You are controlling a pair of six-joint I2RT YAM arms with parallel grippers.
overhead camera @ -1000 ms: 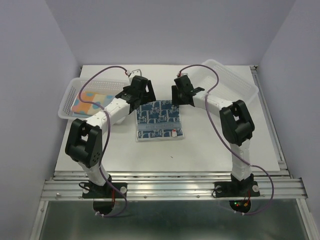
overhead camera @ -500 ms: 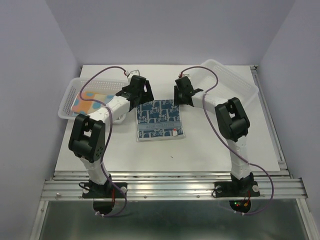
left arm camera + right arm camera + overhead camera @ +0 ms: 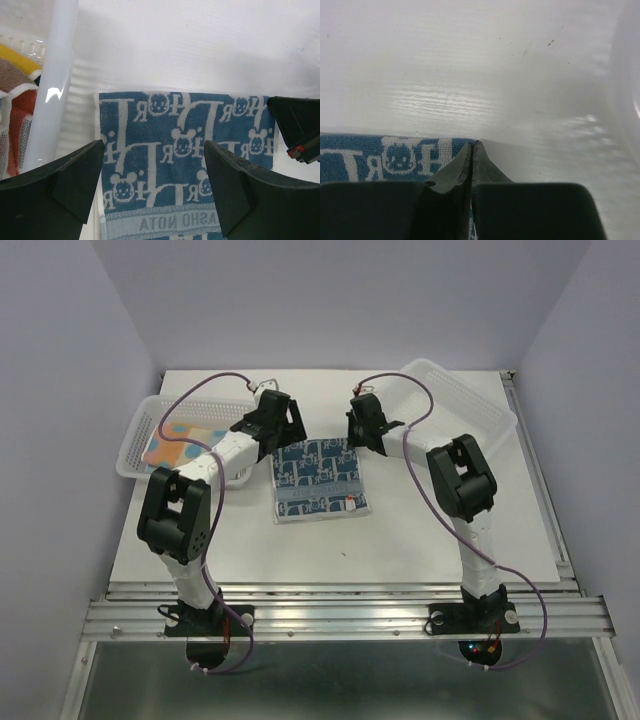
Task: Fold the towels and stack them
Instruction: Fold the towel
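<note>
White table: your blue towel lies flat at centre frame. Your left gripper hangs over its upper edge, fingers wide apart. Your right gripper has its fingers pressed together at the upper right corner; pinch unconfirmed.

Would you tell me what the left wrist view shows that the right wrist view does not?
Only the left wrist: the left gripper, jaws open, and a basket holding a yellow towel and an orange-red towel. Only the right wrist: that the right gripper has its jaws shut on a towel corner. Both: the blue-white towel on the white table.
</note>
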